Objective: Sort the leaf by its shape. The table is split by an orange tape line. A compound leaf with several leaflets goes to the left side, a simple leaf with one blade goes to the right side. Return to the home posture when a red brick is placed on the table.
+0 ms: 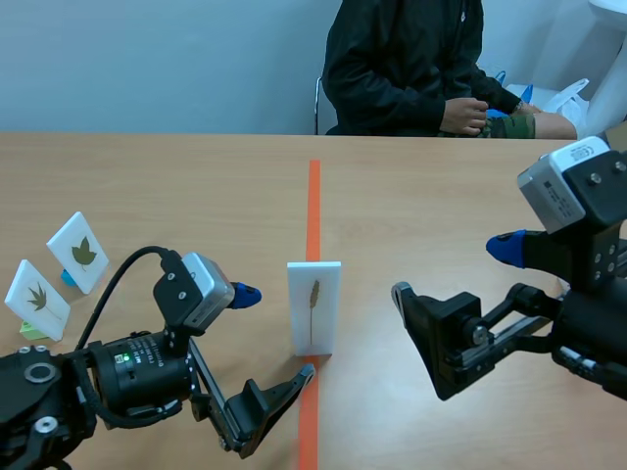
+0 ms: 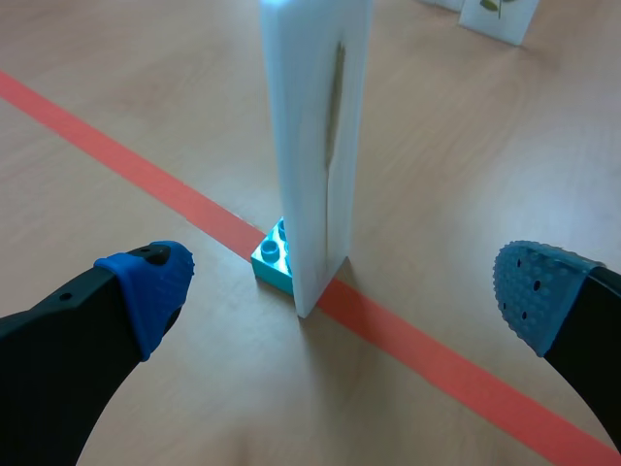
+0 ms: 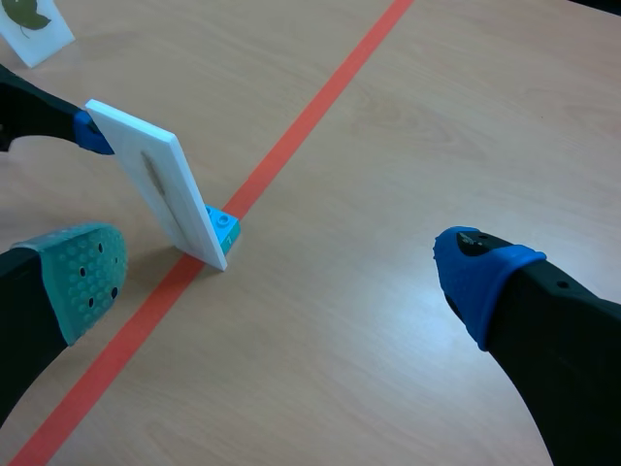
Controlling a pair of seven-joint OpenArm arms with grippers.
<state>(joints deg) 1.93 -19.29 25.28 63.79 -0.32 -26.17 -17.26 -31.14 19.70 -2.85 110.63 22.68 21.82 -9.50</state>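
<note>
Card [image 1: 313,305] with one narrow leaf [image 1: 314,294] stands upright on a turquoise block [image 2: 272,257], on the tape line [image 1: 313,196]. Left gripper [image 2: 342,296]: fingers apart, flanking the card, no contact. Right gripper [image 1: 456,270]: fingers apart, well to the right. Grasp pending. Leaf judged simple, so next: close and carry it right.

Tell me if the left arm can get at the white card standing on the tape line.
Probably yes. The left pincer is open, the white card stands just ahead of its gap, and nothing lies between them. The right pincer is apart from it.
</note>
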